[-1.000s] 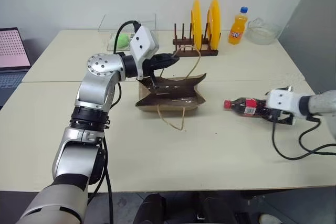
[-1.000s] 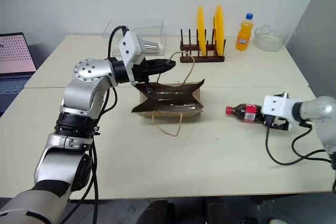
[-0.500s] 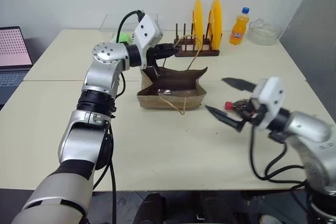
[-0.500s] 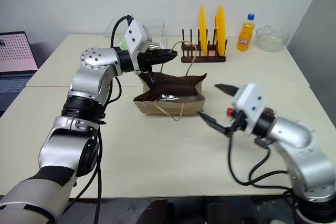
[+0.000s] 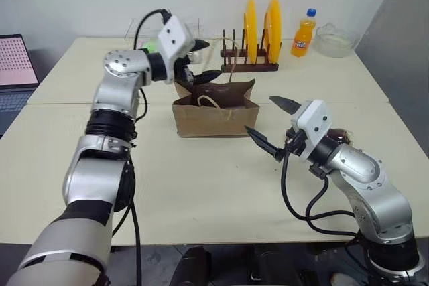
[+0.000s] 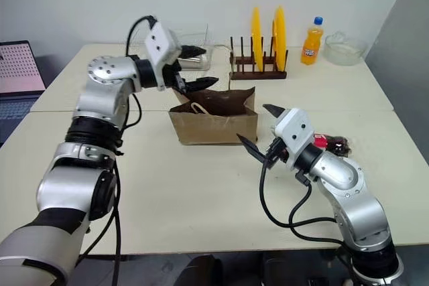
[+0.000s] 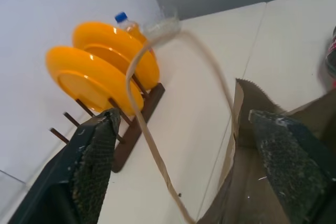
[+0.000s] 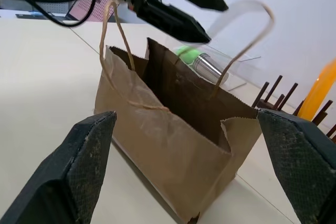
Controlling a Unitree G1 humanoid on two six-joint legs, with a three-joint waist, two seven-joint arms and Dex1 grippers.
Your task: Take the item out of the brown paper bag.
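Note:
The brown paper bag [image 5: 216,110] stands upright and open at the table's middle. Just above its back left rim my left gripper [image 5: 203,59] is open, and one cord handle [image 7: 137,109] loops loosely between its fingers [image 7: 95,157]. My right gripper [image 6: 260,127] is open with nothing in it, a little to the right of the bag and pointing at its side [image 8: 168,145]. The item, a small cola bottle [image 6: 333,143], lies on the table outside the bag, partly hidden behind my right arm.
A wooden rack with two orange plates [image 5: 260,26] stands behind the bag. An orange soda bottle [image 5: 303,33] and a glass bowl [image 5: 335,39] are at the back right. A clear box [image 5: 155,43] sits back left, a laptop [image 5: 15,65] far left.
My left gripper opened and let the handle go; the bag went from slumped to upright. My right gripper left the cola bottle and swung left toward the bag.

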